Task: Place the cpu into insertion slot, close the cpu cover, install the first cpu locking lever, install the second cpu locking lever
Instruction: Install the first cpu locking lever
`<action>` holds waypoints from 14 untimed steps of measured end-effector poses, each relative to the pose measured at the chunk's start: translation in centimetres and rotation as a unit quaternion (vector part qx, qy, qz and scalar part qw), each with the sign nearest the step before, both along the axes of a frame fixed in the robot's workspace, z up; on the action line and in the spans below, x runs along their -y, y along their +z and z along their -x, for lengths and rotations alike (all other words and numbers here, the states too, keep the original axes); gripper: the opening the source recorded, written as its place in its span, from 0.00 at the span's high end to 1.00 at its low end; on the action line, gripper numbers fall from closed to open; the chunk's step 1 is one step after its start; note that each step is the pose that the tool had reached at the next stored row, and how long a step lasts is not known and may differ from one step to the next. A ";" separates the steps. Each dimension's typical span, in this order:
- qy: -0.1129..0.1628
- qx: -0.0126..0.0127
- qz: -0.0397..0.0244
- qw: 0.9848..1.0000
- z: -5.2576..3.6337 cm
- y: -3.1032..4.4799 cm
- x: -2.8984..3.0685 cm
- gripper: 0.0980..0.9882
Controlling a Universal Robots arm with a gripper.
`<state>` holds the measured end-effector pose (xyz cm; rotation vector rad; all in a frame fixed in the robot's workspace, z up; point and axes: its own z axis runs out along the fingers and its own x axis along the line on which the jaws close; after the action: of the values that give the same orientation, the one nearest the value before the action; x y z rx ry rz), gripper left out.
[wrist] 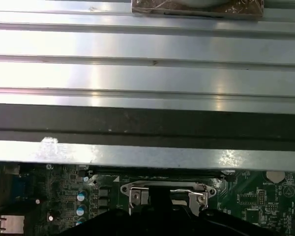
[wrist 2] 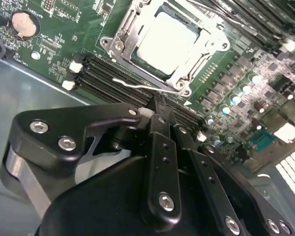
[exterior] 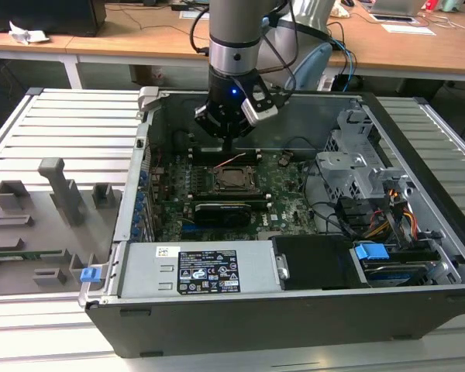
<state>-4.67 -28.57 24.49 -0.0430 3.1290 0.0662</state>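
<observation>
CPU (wrist 2: 168, 42) sits in the insertion slot (exterior: 234, 178), centre frame in the exterior view, cpu cover (wrist 2: 137, 30) down around it. Gripper (wrist 2: 157, 105) hangs pinched together just beside the socket, holding nothing, at a thin wire lever (wrist 2: 132, 84). Lever-locking step, I'd say; it calls for a precise hook and press.

Even overhead light in exterior view; glare washes out cpu (wrist 2: 169, 40) top, streaks metal slats (wrist: 147, 73); hand (wrist 2: 160, 115) sharp up close.
</observation>
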 end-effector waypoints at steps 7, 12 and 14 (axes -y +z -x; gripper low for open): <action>0.033 0.000 0.000 0.999 -1.10 -0.96 -0.15 0.99; 0.037 0.000 0.000 0.999 -1.11 -1.33 -0.53 0.99; 0.037 0.000 0.000 0.999 -1.14 -1.41 -0.69 0.99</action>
<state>-3.53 -27.88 23.08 -0.1600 3.1266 0.0668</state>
